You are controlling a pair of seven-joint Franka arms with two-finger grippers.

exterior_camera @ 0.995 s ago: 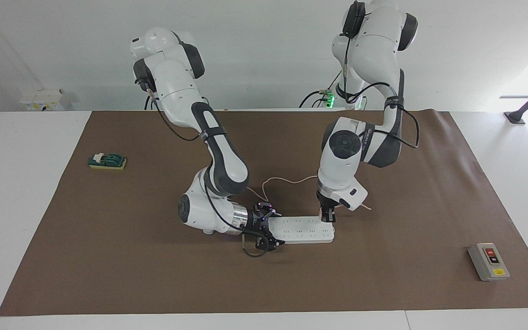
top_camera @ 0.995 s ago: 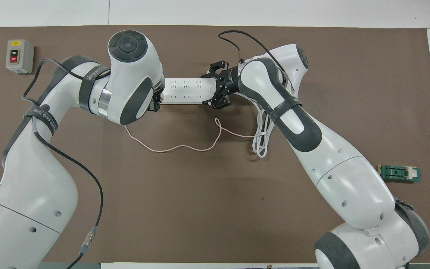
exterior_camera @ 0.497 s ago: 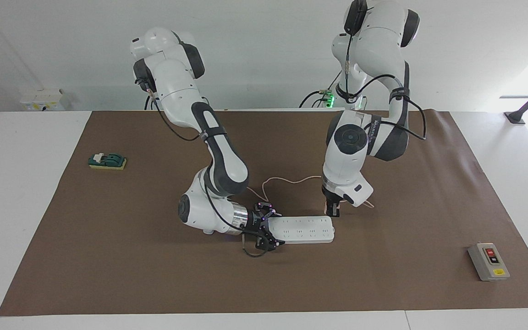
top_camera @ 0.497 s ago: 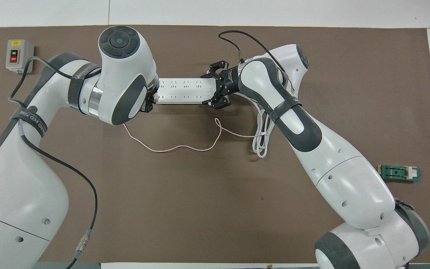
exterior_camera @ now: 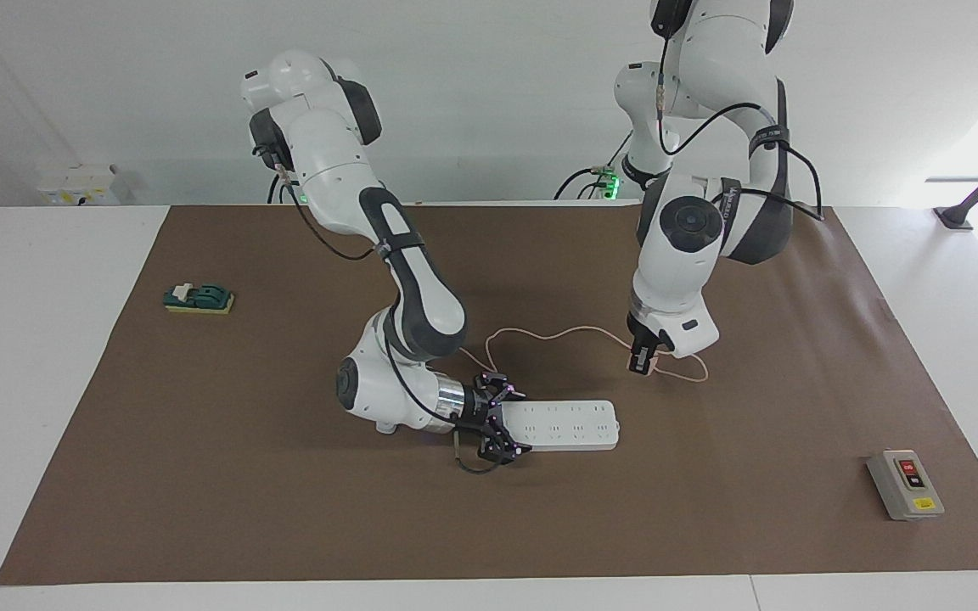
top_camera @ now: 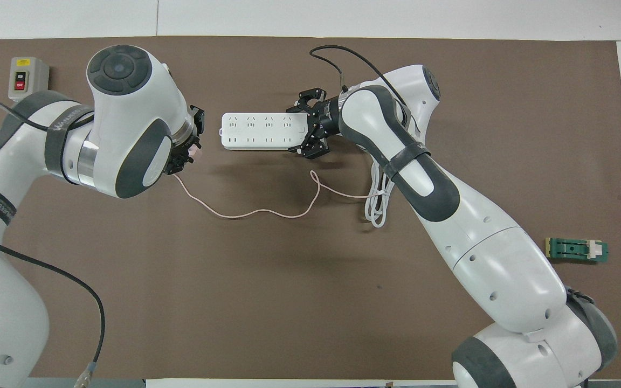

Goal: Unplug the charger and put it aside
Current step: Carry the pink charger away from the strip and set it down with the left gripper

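My left gripper is shut on the small pale pink charger and holds it in the air, clear of the white power strip, over the mat beside the strip's end. In the overhead view the left gripper and the charger sit apart from the strip. The thin pink cable trails from the charger across the mat. My right gripper is low at the strip's other end, its fingers open across the strip's width; it also shows in the overhead view.
A thick white cord lies coiled by the right arm. A grey switch box stands toward the left arm's end of the table. A green block on a yellow pad lies toward the right arm's end. A brown mat covers the table.
My left gripper pulled the charger out of the strip's end socket, then lifted it up and away toward the left arm's end. The cable followed. The right gripper stayed open around the strip's other end.
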